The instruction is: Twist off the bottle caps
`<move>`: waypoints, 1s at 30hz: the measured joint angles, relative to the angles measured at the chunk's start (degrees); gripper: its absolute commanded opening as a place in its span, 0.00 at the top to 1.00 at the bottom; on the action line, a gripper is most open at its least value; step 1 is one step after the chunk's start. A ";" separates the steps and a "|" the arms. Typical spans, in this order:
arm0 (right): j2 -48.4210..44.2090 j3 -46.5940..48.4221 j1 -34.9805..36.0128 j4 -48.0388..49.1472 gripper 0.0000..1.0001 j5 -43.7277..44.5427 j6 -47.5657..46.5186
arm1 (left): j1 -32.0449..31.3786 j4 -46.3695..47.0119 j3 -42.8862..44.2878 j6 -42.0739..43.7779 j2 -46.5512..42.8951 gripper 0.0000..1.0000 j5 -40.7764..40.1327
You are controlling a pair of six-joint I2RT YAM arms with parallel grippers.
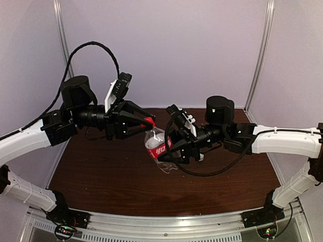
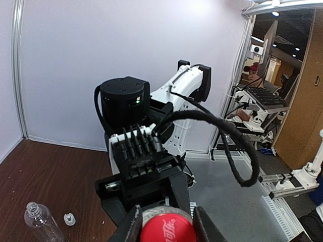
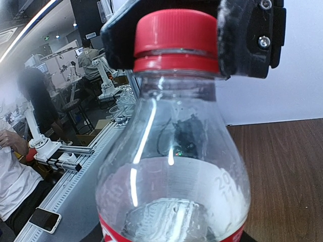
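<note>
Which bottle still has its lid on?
The red-label bottle held up in the right gripper: its red cap is on. The plain bottle on the table has an open neck, its white cap lying beside it.

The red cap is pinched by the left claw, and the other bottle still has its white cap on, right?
No: the other bottle is open, its white cap lying beside it, as the left wrist view shows. The left claw does pinch the red cap.
</note>
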 measured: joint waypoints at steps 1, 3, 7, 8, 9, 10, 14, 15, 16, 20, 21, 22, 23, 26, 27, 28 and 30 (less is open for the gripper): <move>0.00 0.00 0.00 -0.02 0.71 0.00 0.09 | 0.02 0.15 -0.09 -0.13 -0.07 0.69 0.02; 0.04 0.00 0.00 0.07 0.71 0.00 0.11 | 0.09 0.46 -0.17 -0.26 -0.11 0.71 0.04; 0.13 0.00 -0.02 0.22 0.71 0.02 0.28 | 0.24 0.66 -0.28 -0.42 -0.11 0.80 0.04; 0.15 0.00 -0.04 0.24 0.72 0.04 0.31 | 0.28 0.70 -0.31 -0.44 -0.11 0.83 0.04; 0.15 0.00 -0.04 0.24 0.74 0.07 0.28 | 0.28 0.74 -0.33 -0.48 -0.11 0.89 0.02; 0.15 0.00 -0.04 0.22 0.74 0.26 0.26 | 0.28 0.74 -0.33 -0.59 -0.11 0.94 -0.13; 0.13 0.44 -0.04 -1.22 0.74 3.52 -0.66 | 0.39 -0.09 -0.33 -1.77 -0.46 1.00 -2.78; 0.09 0.81 -0.07 -1.99 0.74 5.18 -1.25 | 0.50 -0.52 -0.33 -2.36 -0.70 1.00 -4.39; -0.07 1.05 -0.04 -2.64 0.74 7.32 -1.77 | 0.55 -1.03 -0.33 -3.21 -1.01 1.00 -6.58; -0.37 1.53 0.15 -5.22 0.74 17.62 -3.85 | 0.07 -4.33 -0.28 -7.87 -1.77 1.00 -18.53; -0.37 1.53 0.28 -5.99 0.74 20.37 -4.46 | -0.26 -5.03 -0.26 -8.81 -1.77 1.00 -21.16; -0.37 1.53 0.42 -6.54 0.74 22.40 -4.87 | -0.87 -5.97 -0.24 -9.84 -1.70 1.00 -24.74; -0.37 1.53 0.66 -7.23 0.74 24.87 -5.35 | -1.64 -6.95 -0.04 -10.80 -1.57 1.00 -28.30; -0.37 1.53 1.18 -8.00 0.75 30.75 -6.75 | -3.69 -8.37 0.66 -12.81 -0.96 0.99 -36.74; -0.37 1.53 1.27 -8.02 0.75 31.89 -6.99 | -4.15 -8.33 0.74 -13.40 -0.74 0.97 -38.80; -0.37 1.49 1.33 -8.09 0.75 32.92 -7.34 | -4.48 -8.33 0.76 -13.94 -0.57 0.94 -40.37; -0.37 1.31 1.44 -8.17 0.75 34.45 -7.82 | -4.87 -8.31 0.76 -14.60 -0.33 0.86 -42.27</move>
